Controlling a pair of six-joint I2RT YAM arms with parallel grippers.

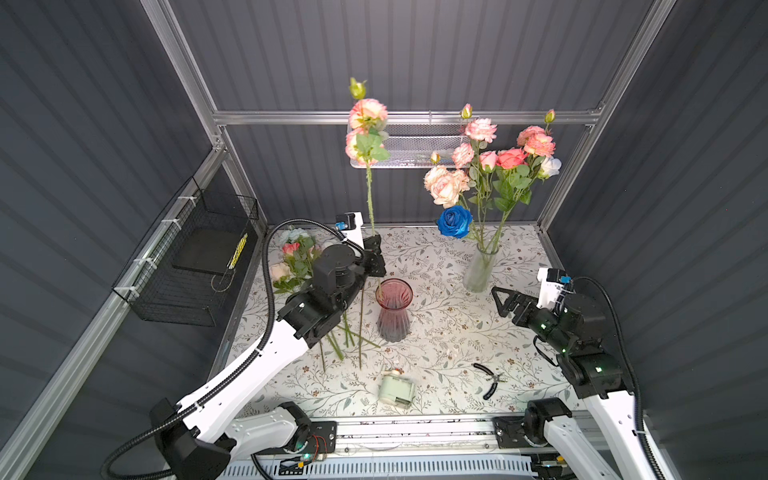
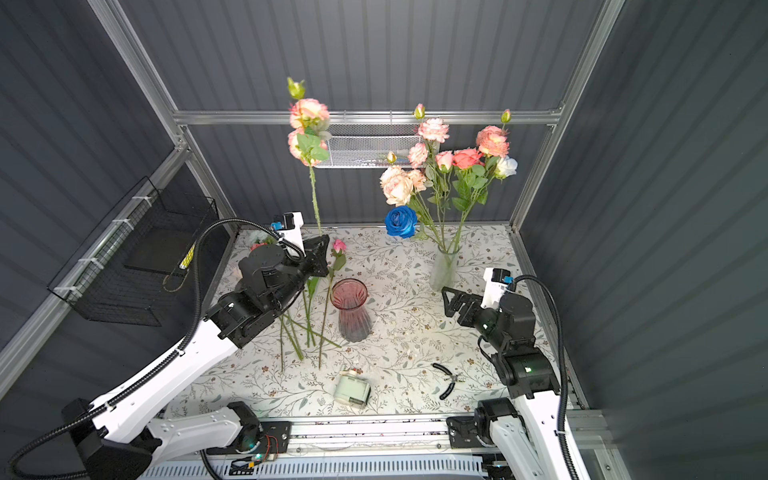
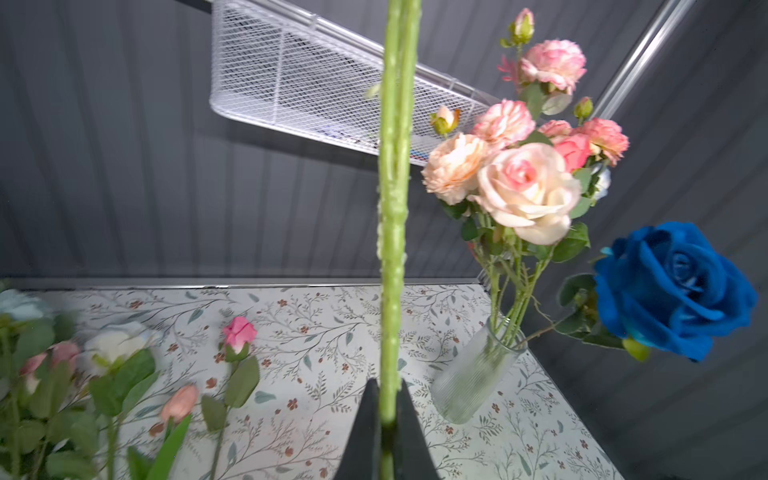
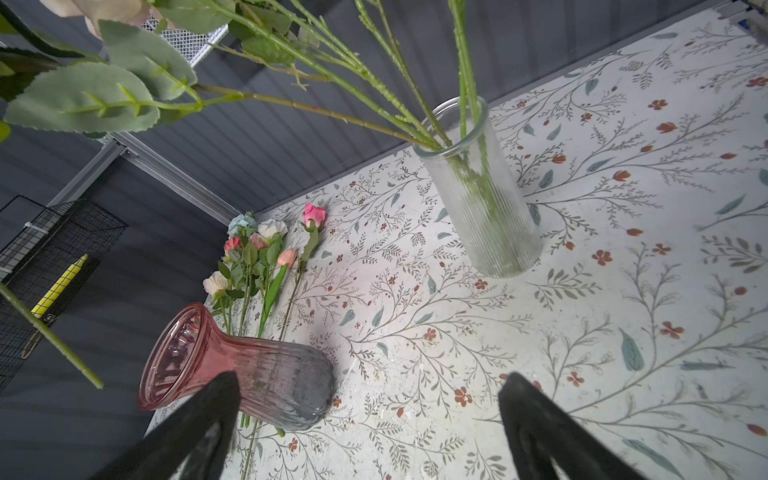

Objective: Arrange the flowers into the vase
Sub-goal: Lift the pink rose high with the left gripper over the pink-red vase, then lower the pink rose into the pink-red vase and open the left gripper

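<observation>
Grey ribbed walls box in a floral-print tabletop. Left gripper pinches an upright pink peony stem beside the central pink vase. Loose flowers lie at nine o'clock, and a bouquet stands in the clear vase at one. Right gripper gapes at three.

Lab robot enclosure, aluminium frame, grey ribbed wall panels

floral-print table under everything. near its front edge, a pale green boxy gadget; well apart to its right, black-handled pliers, handles spread. on the left wall, a black wire basket holding a yellow strip. hung from the back rail, a white mesh basket.
</observation>
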